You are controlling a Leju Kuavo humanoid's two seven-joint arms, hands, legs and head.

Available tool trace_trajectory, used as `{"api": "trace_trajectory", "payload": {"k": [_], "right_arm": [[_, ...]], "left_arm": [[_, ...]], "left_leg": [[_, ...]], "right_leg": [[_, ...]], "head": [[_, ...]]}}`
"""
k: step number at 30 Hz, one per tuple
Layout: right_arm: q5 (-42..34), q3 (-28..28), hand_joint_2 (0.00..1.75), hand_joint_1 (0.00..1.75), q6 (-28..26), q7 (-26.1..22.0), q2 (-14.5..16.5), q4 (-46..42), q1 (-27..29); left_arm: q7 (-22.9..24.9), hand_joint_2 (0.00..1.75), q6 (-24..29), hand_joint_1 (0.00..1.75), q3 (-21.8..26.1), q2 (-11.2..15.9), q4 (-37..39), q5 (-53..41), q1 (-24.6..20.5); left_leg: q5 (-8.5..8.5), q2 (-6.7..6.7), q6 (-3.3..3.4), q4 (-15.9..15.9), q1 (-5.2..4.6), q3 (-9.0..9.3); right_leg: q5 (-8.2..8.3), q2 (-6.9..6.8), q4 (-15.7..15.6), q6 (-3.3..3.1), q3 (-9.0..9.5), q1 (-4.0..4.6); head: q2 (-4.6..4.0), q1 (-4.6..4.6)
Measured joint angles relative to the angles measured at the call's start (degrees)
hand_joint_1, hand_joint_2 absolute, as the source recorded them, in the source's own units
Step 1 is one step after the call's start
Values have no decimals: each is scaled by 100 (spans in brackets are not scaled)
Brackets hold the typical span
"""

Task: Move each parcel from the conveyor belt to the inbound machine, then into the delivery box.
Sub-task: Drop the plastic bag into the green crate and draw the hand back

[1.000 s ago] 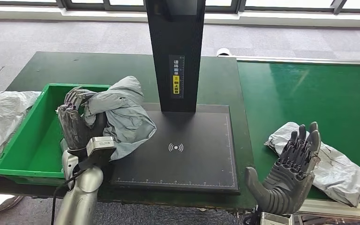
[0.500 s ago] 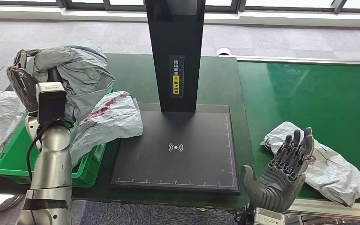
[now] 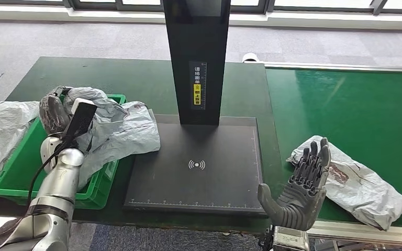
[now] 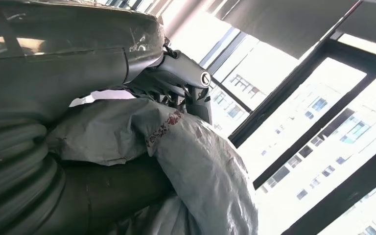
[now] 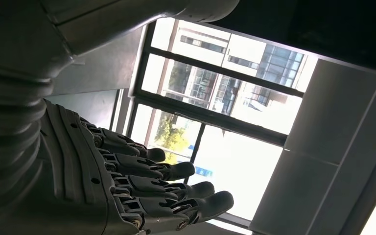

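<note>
Nearest the robot, its right hand [image 3: 299, 196] was raised palm-up at the front edge of the conveyor belt [image 3: 356, 104], the fingers [image 5: 176, 171] spread wide and straight and holding nothing. Just beyond those fingertips a crumpled grey parcel [image 3: 356, 183] with dark reddish print lay flat on the green belt, apart from the hand. To the left, the silver left arm [image 3: 57, 188] rose from the near edge of the tabletop [image 3: 136, 78] toward a green delivery box [image 3: 10, 178] that sat at the tabletop's left end. The left hand [image 3: 55, 112] hung over the box's far part, its fingers [image 4: 176, 93] closed around a bunched grey parcel bag [image 3: 118, 133]; a separate parcel lay draped over the box's right wall, its free end lying on the left edge of the black inbound machine [image 3: 199, 162]. In the left wrist view the bag's wrinkled film with a red printed strip pressed against the palm. Another pale grey bag [image 3: 0, 136] lay outside the box against its left wall. The machine's flat plate, marked with a white wireless symbol [image 3: 197, 164], lay between box and belt, and its black upright column [image 3: 196, 57], carrying a small yellow-and-white label [image 3: 197, 90], stood at the plate's far side. Beyond the tabletop ran grey carpet [image 3: 84, 39] and a line of window frames [image 3: 293, 8].
</note>
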Motion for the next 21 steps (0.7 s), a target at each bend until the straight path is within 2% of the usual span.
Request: {"api": "trace_trajectory", "payload": {"k": [2, 4, 6, 10, 21], "right_arm": [[-28, 0, 175, 0, -1, 0, -10, 56, -38], [-126, 8, 175, 0, -65, 0, -39, 133, -97], [-303, 69, 175, 0, -200, 0, -117, 268, -187], [-565, 287, 175, 0, -402, 0, -310, 568, -351], [-460, 402, 175, 0, -493, 0, -475, 873, -454]], "left_arm": [[26, 175, 14, 90, 21, 4, 156, 13, -9], [-15, 87, 51, 3, 57, 5, 262, 127, 6], [-178, 0, 157, 0, 138, -3, 264, 397, 77], [-522, 0, 325, 0, 308, -83, -89, 902, 397], [-711, 0, 157, 0, 173, -481, -1685, 1553, 1411]], "left_leg": [[-1, 0, 1, 0, -1, -1], [-1, 0, 1, 0, -1, -2], [-1, 2, 1, 0, 0, -1], [-1, 3, 1, 0, 0, 1], [-8, 0, 1, -1, -2, 5]], "right_leg": [[0, 0, 0, 0, 0, 0], [0, 0, -1, 0, 0, 0], [0, 1, -1, 0, 0, 0], [0, 2, -1, 0, -2, 1], [-6, -2, -2, 1, 3, -1]], "head": [[-1, 0], [-1, 0], [-1, 0], [1, -1], [1, -2]]}}
